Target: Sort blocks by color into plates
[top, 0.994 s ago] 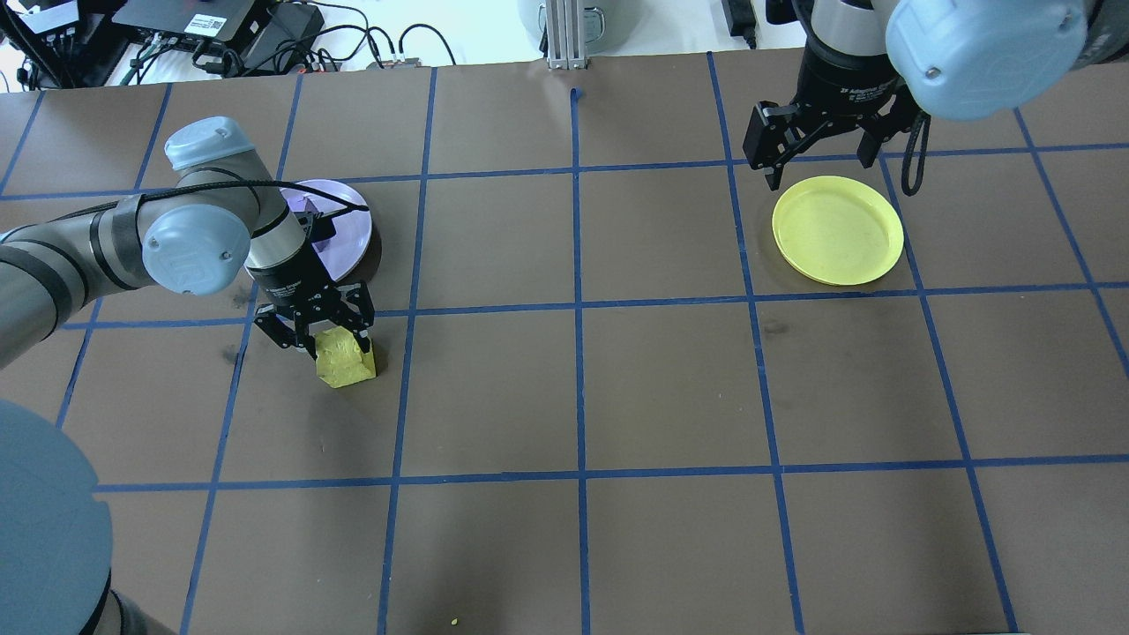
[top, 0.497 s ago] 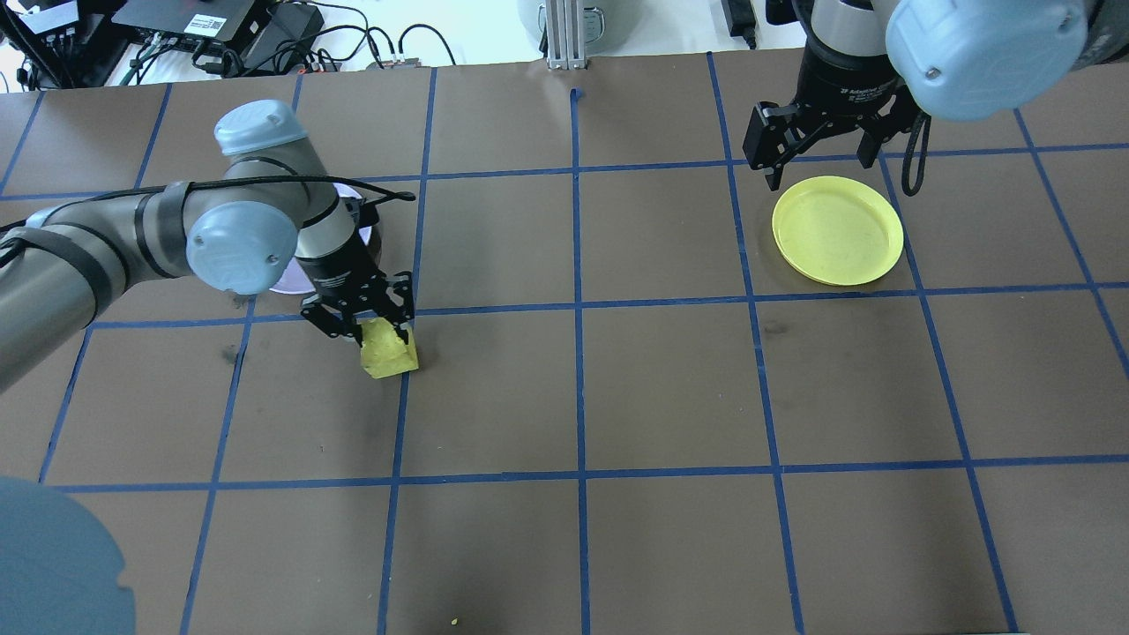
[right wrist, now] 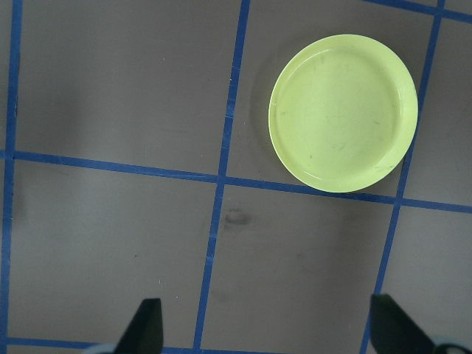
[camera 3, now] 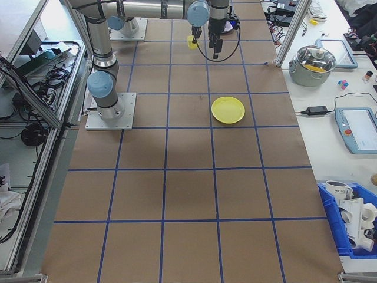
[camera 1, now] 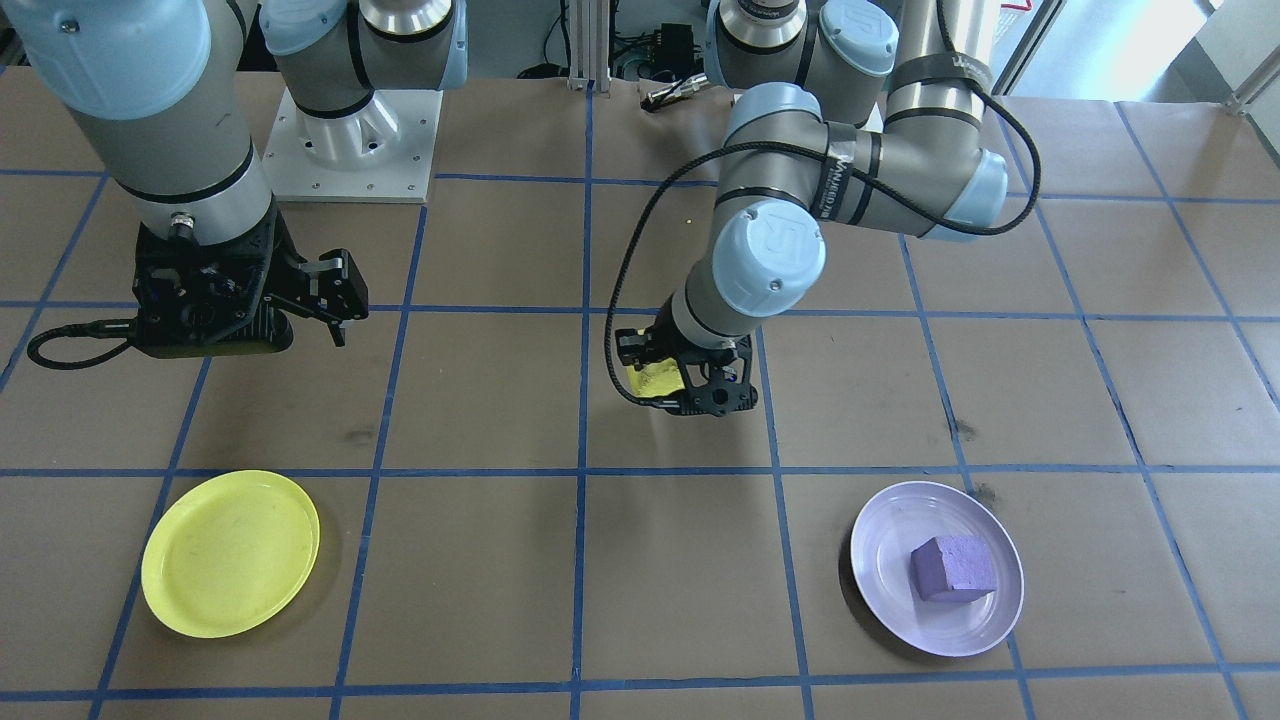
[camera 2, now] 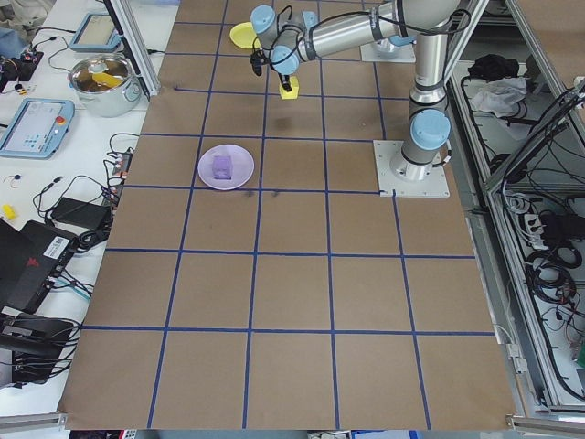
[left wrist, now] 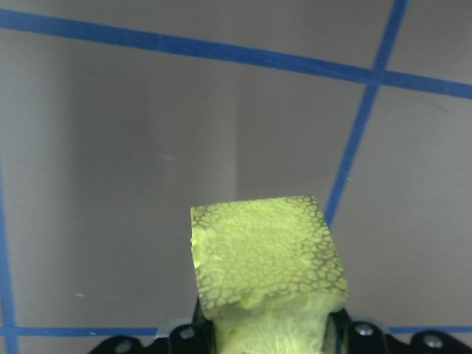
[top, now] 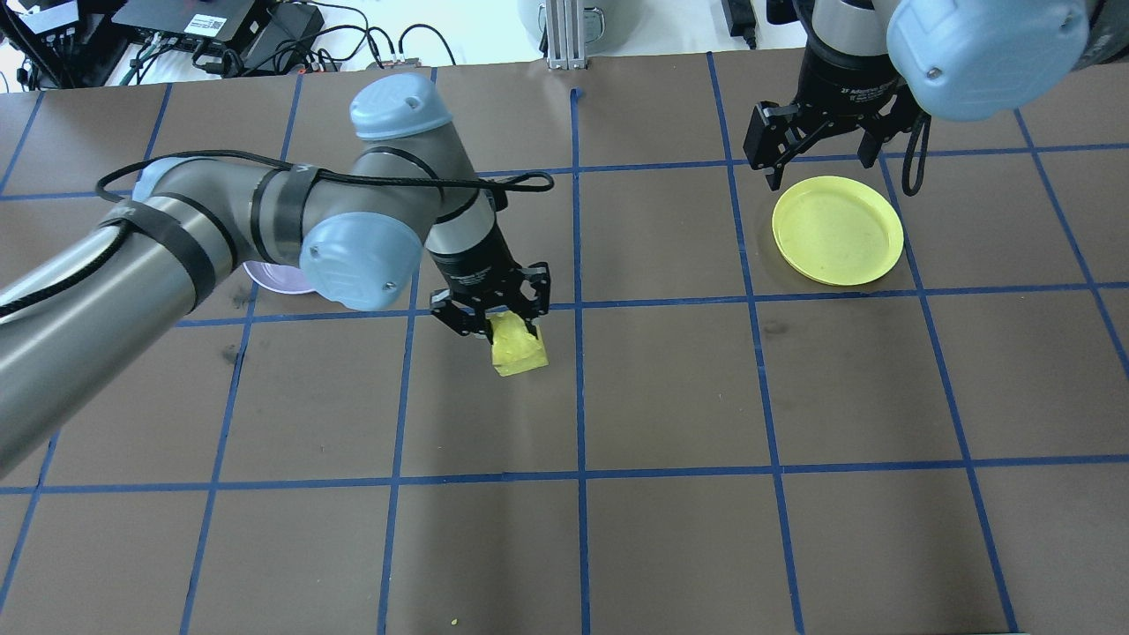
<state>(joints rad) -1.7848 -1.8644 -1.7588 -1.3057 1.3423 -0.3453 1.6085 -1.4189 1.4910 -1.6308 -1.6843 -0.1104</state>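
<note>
Two plates seen from across the table: bright yellow round plastic plate (camera 1: 230, 567) near left, pale lavender glossy plate (camera 1: 937, 567) near right, already carrying the light purple foam cube (camera 1: 952, 569). Between them and farther back, left gripper (camera 1: 686, 385) clamped on the bright yellow rough foam cube (camera 1: 655, 381), lifted off the brown papered table (camera 1: 640, 560). Right gripper (camera 1: 318, 290) at far left, spread wide, holding nothing, farther back than the yellow plate.

From overhead, behind the robot: yellow cube (top: 517, 349) hanging under the left gripper (top: 490, 319) just left of the centre grid line; yellow plate (top: 838, 230) well apart to the right and a little farther away. Right gripper (top: 816, 145) just beyond that plate's far rim, so much the nearer tool to it. Lavender plate (top: 275, 278) mostly hidden behind the left arm.

Left wrist: yellow cube (left wrist: 267, 270) squeezed between the jaws, bare table below.

Right wrist: yellow plate (right wrist: 343, 113) ahead, empty, with wide-set fingertips (right wrist: 144, 328) at the frame's bottom.

Likely need: long carry rightward and slightly farther away, or a hand-over.
</note>
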